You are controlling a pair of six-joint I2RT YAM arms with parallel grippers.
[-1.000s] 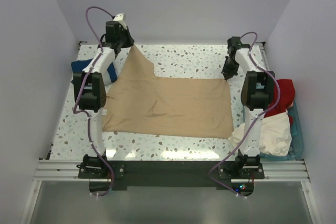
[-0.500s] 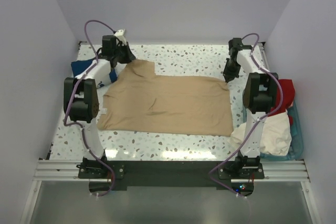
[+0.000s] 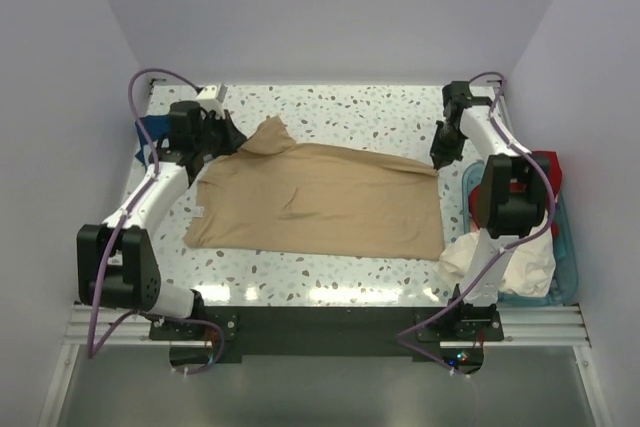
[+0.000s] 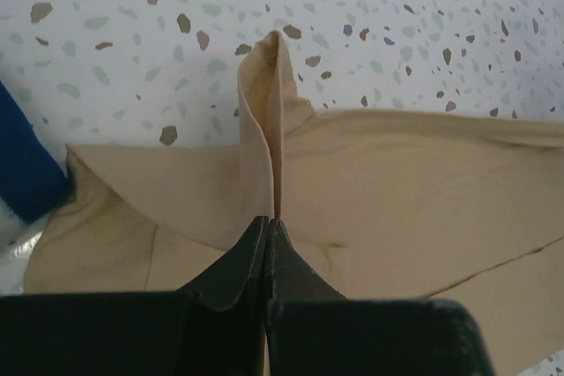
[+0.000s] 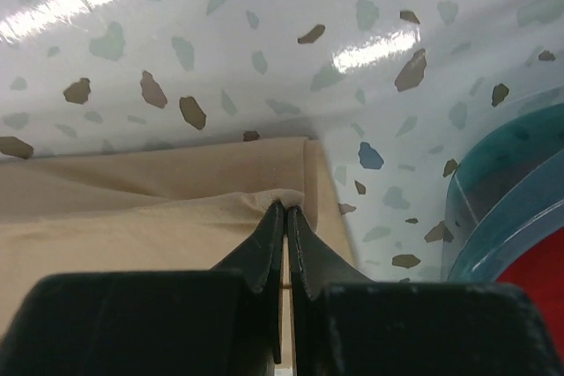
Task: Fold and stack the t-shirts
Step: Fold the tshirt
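Observation:
The tan-beige t-shirt [image 3: 320,202] lies spread across the middle of the speckled table. My left gripper [image 3: 228,137] is shut on its far left corner, and a pinched ridge of tan cloth [image 4: 264,129] rises from the closed jaws. My right gripper [image 3: 440,155] is shut on the shirt's far right corner, with a small bunch of tan cloth [image 5: 264,195] at the tips. The navy blue shirt [image 3: 150,132] lies at the far left, partly behind the left arm. The red shirt [image 3: 535,187] and the cream-white shirt [image 3: 520,252] sit in the teal basket.
The teal plastic basket [image 3: 570,257] stands at the right edge of the table; its rim shows in the right wrist view [image 5: 507,200]. White walls close in the far side and both sides. The arm bases stand at the near edge.
Both grippers have moved toward the near edge and slightly up with the shirt's far corners. The left arm swung left and the far left flap is still held up. The far edge now slants toward the right gripper.

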